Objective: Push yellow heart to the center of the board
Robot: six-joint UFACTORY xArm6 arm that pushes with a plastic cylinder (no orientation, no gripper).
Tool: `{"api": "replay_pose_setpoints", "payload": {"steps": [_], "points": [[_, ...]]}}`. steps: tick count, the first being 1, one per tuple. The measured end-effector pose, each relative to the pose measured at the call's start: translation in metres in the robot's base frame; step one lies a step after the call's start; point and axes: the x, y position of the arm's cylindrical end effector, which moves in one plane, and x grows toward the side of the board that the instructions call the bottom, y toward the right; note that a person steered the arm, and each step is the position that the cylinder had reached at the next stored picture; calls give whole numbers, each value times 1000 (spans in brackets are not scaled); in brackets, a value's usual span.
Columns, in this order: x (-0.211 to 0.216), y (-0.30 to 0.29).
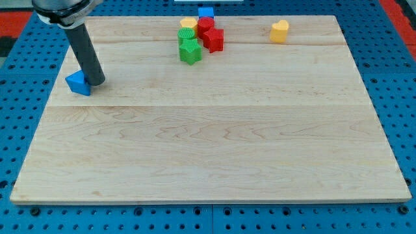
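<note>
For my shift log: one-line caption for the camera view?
My tip touches the blue block at the board's left; the yellow heart waits near the top right.

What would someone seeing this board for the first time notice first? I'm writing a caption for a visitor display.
First, the dark rod at the view's upper left, my tip set against the right side of a blue block. Next, a tight cluster of red, green, yellow and blue blocks at the top centre. The yellow heart stands alone toward the top right, far from my tip, and the rest of the wooden board is bare.
</note>
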Motion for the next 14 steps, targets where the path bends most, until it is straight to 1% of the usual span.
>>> {"api": "replay_pose_setpoints", "payload": {"steps": [1,2,3,4,5,6,7,8,9,11,13,14], "points": [[6,48],[2,137],[-12,220],[-32,305],[-70,371],[-109,402],[-159,397],[-188,378],[-163,378],[-143,396],[-140,348],[-126,333]]}}
